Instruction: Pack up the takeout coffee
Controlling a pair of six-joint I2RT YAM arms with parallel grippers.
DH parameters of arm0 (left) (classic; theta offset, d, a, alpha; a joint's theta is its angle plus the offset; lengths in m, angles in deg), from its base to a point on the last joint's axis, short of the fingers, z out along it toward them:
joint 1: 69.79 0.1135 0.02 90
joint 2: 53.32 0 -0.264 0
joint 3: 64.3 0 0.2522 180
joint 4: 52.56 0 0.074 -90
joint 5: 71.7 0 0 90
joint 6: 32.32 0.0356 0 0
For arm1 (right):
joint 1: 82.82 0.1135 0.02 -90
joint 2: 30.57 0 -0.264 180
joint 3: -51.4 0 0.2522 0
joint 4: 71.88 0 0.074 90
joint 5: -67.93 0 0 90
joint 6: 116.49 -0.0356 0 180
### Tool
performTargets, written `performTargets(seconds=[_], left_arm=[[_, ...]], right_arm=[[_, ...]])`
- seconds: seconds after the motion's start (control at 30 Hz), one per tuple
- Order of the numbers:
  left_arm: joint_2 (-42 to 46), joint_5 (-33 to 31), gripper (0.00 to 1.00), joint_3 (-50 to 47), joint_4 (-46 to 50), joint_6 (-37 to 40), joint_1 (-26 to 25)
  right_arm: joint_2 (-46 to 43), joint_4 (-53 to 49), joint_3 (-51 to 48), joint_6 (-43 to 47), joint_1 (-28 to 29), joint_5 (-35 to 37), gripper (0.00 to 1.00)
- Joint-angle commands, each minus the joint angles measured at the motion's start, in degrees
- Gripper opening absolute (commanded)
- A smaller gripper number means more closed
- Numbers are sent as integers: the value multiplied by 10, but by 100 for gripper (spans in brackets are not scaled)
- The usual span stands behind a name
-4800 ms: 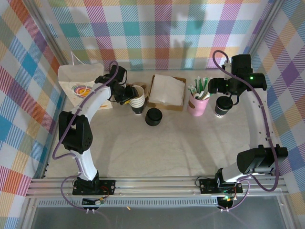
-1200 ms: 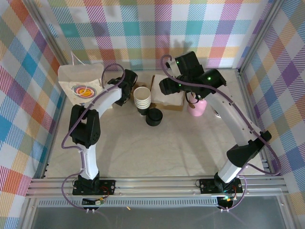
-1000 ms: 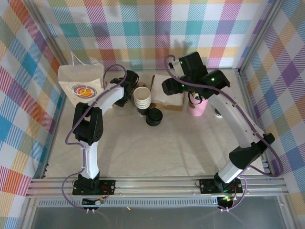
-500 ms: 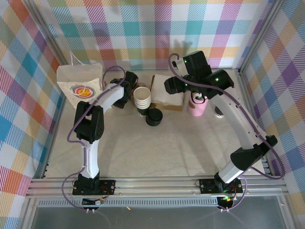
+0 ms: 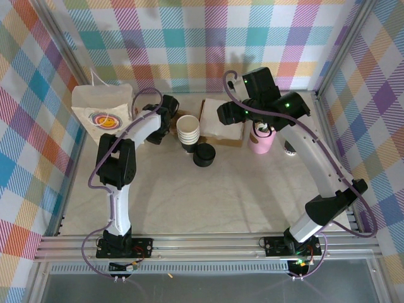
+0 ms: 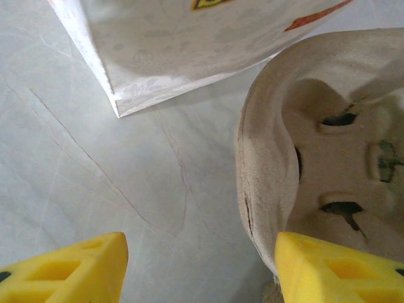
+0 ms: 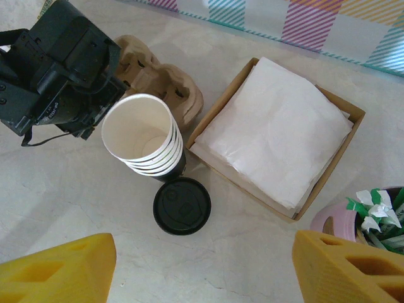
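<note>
The takeout coffee (image 5: 289,150) stands at the right, a dark cup almost wholly hidden behind my right arm. My right gripper (image 5: 228,114) (image 7: 202,273) hangs open high over the table's middle, looking down on a black round lid (image 7: 182,205) (image 5: 204,154). My left gripper (image 5: 166,120) (image 6: 199,268) is open low over the table beside the white paper bag (image 5: 103,113) (image 6: 189,44). Its right finger (image 6: 334,268) sits against the rim of a moulded pulp cup carrier (image 6: 315,158) (image 7: 158,79). Nothing is held between either pair of fingers.
A stack of lidless cream-rimmed cups (image 5: 188,130) (image 7: 142,136) stands by the lid. A cardboard box of white napkins (image 5: 222,120) (image 7: 278,126) lies behind it. A pink cup of green-and-white sticks (image 5: 261,140) (image 7: 372,218) is to its right. Plaid walls close in three sides.
The right arm moved well to the left and then held still. The left wrist turned by the carrier, and the white bag's top edged to the left.
</note>
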Motion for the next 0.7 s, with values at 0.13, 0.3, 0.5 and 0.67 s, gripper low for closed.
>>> performTargets(seconds=[0.13, 0.3, 0.5, 0.67], left_arm=[[25, -1, 62, 11, 20, 61, 15], [28, 33, 62, 28, -8, 108, 7], [43, 54, 62, 14, -27, 115, -13], [48, 88, 62, -9, -60, 113, -25]], right_arm=[[4, 9, 14, 3, -2, -13, 74], [11, 8, 20, 0, -2, -20, 74], [17, 5, 21, -3, -2, -26, 74], [19, 4, 20, -2, -2, -30, 74]])
